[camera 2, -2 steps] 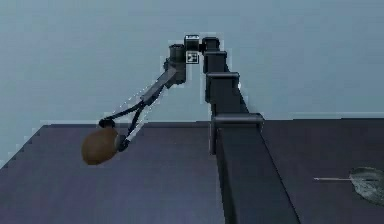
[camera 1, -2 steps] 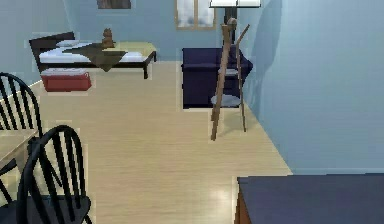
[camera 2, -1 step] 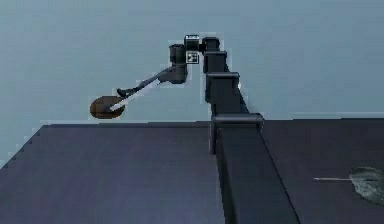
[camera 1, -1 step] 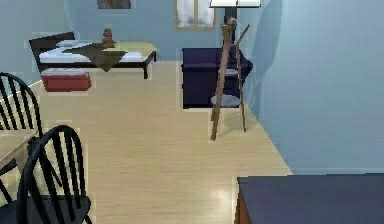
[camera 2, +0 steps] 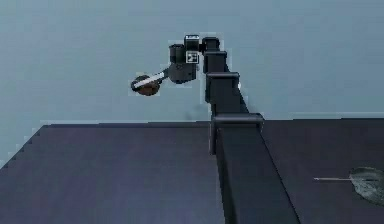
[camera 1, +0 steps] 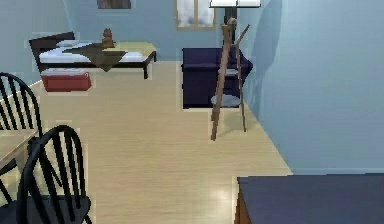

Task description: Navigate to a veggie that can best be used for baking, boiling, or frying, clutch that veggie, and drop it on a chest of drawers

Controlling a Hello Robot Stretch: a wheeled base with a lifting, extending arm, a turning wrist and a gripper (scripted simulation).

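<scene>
Potato (camera 2: 148, 86), a brown lump, hangs at the far end of the jaws, which hold it clear of every surface against a pale blue wall (camera 2: 80, 50). The arm (camera 2: 225, 95) reaches out over a dark flat top (camera 2: 110, 170). Ahead, a wood floor (camera 1: 150, 130) runs to a far bed (camera 1: 100, 55), with a ladder (camera 1: 228, 80) at right and black chairs (camera 1: 50, 175) near left.

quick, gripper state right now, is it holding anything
gripper: holds a small rounded brown veggie, which hangs at its finger end, clear above the dark flat top.
</scene>
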